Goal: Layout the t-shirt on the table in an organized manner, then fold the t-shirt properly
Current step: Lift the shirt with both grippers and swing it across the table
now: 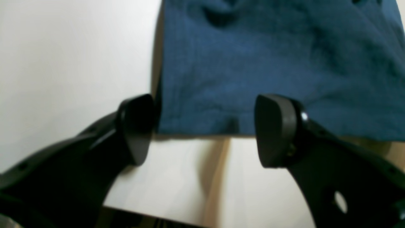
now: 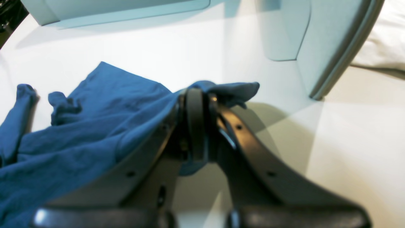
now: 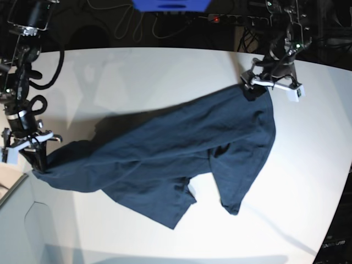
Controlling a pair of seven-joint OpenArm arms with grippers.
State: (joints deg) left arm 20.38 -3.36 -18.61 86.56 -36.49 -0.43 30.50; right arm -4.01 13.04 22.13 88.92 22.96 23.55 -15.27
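Left end effector [image 1: 202,129] spread wide, released, at t-shirt [image 3: 165,159] edge. Right end effector [image 2: 197,126] clenched on a t-shirt corner. Shirt lies stretched, rumpled across white table [image 3: 137,71].

No text, label, brand, number or sign can be read anywhere in the three views.
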